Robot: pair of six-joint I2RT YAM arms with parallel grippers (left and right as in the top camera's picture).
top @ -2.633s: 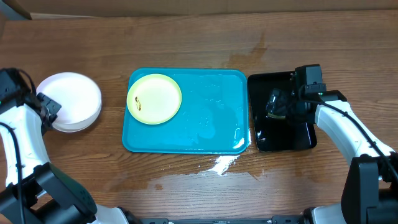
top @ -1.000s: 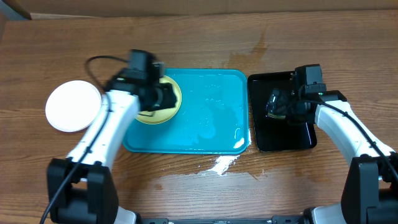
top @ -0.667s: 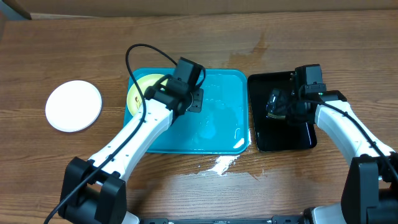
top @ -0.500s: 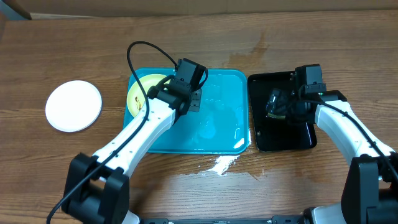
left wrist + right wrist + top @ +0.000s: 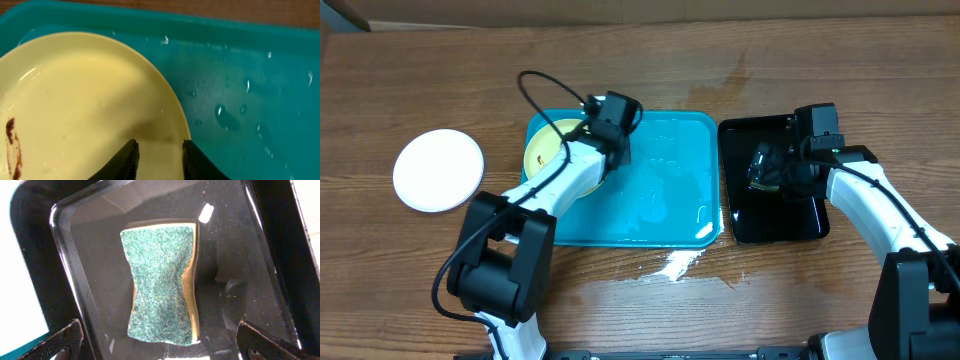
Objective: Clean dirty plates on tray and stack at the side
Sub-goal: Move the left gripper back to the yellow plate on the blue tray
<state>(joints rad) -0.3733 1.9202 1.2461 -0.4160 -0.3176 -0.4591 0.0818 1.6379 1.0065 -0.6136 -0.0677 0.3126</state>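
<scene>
A pale yellow-green plate with a dark smear lies at the left end of the wet turquoise tray. My left gripper hovers low over that plate's right rim. It is open, with a narrow gap, and its fingertips show plate surface between them. A white plate sits on the table left of the tray. My right gripper stands wide open above a green-and-yellow sponge.
The sponge lies in a glossy black tray right of the turquoise one. Water is spilled on the wood in front of the tray. Droplets dot the tray floor. A cardboard edge runs along the back of the table.
My left arm has swung over the tray, and its gripper has settled at the yellow-green plate's right rim with the jaws a little wider. The right arm has not moved.
</scene>
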